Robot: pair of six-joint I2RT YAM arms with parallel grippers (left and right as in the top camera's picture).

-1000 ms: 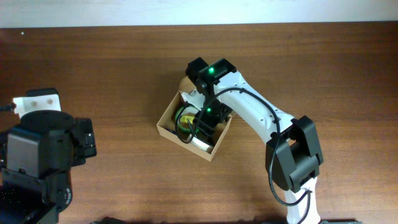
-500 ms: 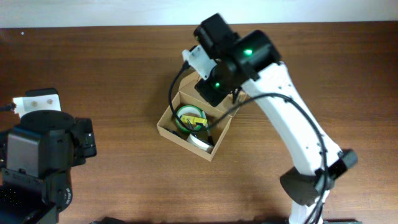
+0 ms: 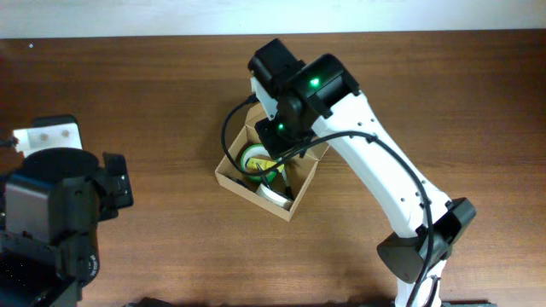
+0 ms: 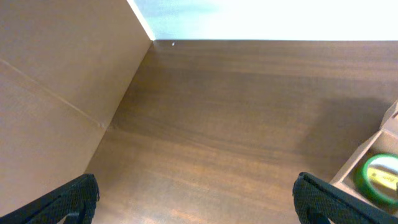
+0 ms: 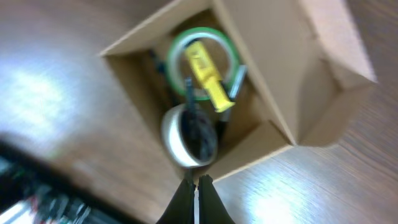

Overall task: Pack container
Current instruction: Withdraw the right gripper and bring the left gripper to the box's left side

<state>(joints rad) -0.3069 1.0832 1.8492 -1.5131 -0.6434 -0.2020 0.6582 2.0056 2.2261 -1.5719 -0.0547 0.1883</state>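
Observation:
The container (image 3: 229, 168) is a tan cardboard box in the middle of the table, lid flap (image 5: 336, 50) open. Inside lie a green tape roll (image 3: 252, 157), a yellow item (image 5: 206, 73) across it, and a white tape roll (image 5: 177, 140). My right gripper (image 5: 195, 182) hangs above the box's edge, shut, with nothing between its fingers. In the overhead view the right arm (image 3: 317, 85) covers the box's far side. My left gripper (image 4: 199, 210) is open over bare wood, far left of the box (image 4: 364, 163).
The left arm's black body (image 3: 51, 213) fills the table's near left corner, with a white piece (image 3: 47, 135) behind it. A tan flat panel (image 4: 56, 93) fills the left of the left wrist view. The table's far edge meets a pale wall (image 4: 267, 18).
My right gripper was open down inside the box; it has risen out and shut empty. The rolls and yellow item stay in the box. The left arm shifted slightly.

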